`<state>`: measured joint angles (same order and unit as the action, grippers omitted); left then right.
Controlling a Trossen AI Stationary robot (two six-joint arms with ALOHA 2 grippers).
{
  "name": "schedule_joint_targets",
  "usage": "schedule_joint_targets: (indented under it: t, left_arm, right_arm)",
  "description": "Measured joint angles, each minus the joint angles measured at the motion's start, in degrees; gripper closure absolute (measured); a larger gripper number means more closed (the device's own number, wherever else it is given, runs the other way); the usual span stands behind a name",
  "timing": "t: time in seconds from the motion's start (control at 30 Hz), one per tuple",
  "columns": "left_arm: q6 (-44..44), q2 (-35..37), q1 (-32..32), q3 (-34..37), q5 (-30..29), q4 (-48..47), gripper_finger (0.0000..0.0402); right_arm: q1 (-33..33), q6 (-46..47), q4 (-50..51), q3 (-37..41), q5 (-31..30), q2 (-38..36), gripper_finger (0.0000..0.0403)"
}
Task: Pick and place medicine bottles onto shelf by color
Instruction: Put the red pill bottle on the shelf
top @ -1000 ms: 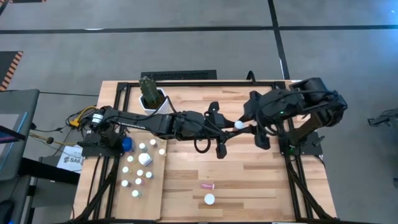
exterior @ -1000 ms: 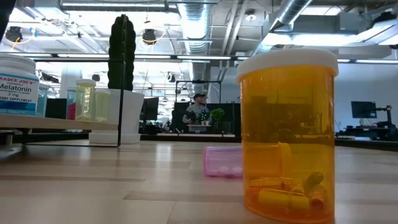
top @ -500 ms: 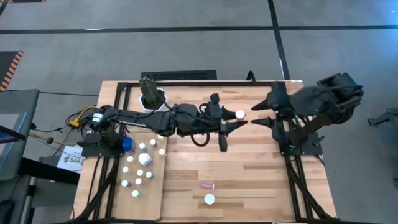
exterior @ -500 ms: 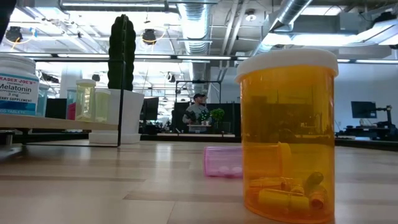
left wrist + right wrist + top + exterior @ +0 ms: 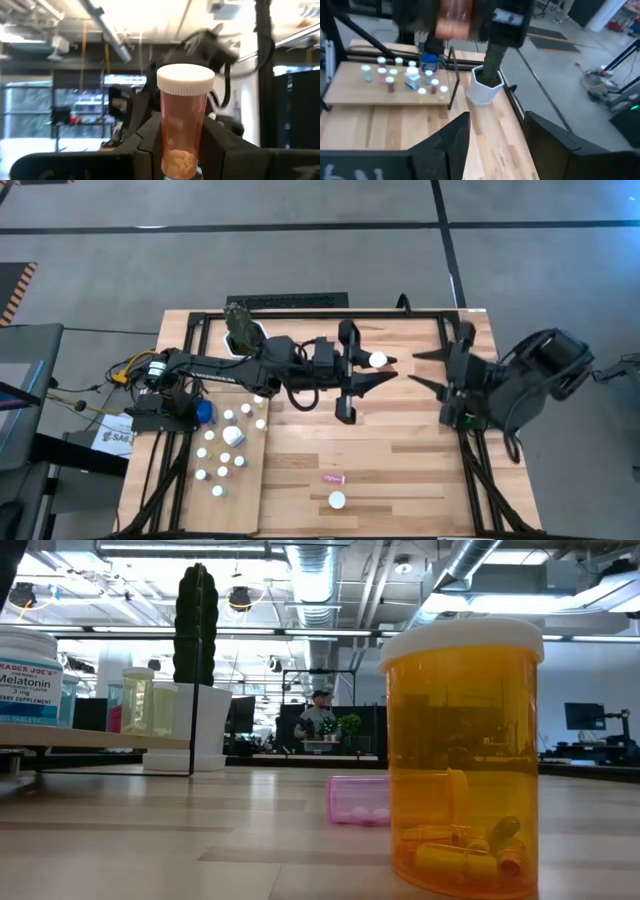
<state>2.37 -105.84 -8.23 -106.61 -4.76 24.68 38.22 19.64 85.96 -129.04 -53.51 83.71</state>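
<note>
Above the counter's middle, toward 12 o'clock | my left tool clamps an upright reddish bottle with white cap | my right tool, at 3 o'clock of it, fingers apart, holds nothing | shelf at 8 o'clock carries other bottles.

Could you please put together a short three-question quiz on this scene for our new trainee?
1. True or false: the left claw is shut on a reddish bottle.
2. The pink bottle on the table is: A upright, B lying on its side, C on the shelf.
3. Fill in: the right claw is ____ and holds nothing.

Key: 1 true. 2 B. 3 open.
</note>
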Motion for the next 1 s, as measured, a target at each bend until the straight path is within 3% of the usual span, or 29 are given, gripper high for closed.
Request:
schedule_joint_targets:
  t: [0.2, 0.4, 0.57, 0.9, 1.0]
  left_arm:
    - [0.0, 0.0, -0.1, 0.0, 4.6, 2.5, 0.033]
    - [0.0, 0.0, -0.9, 0.0, 4.6, 1.2, 0.033]
    - [0.0, 0.0, -2.2, 0.0, 4.6, -1.1, 0.033]
    - [0.1, 0.0, -3.0, 0.0, 4.5, -1.4, 0.033]
    - [1.0, 0.0, -3.0, 0.0, 4.3, -1.4, 0.033]
  right_arm:
    - [0.7, 4.5, -1.1, 5.5, -0.5, 0.1, 0.0206]
    - [-6.7, 10.7, 2.1, 8.6, 11.4, 0.2, 0.0223]
    - [-15.1, 7.5, 3.8, 8.6, 21.6, -1.7, 0.0236]
    - [-38.5, 0.8, 4.0, 8.6, 40.4, -10.5, 0.025]
    - [-44.6, -1.4, 4.1, 8.5, 48.9, -11.4, 0.0255]
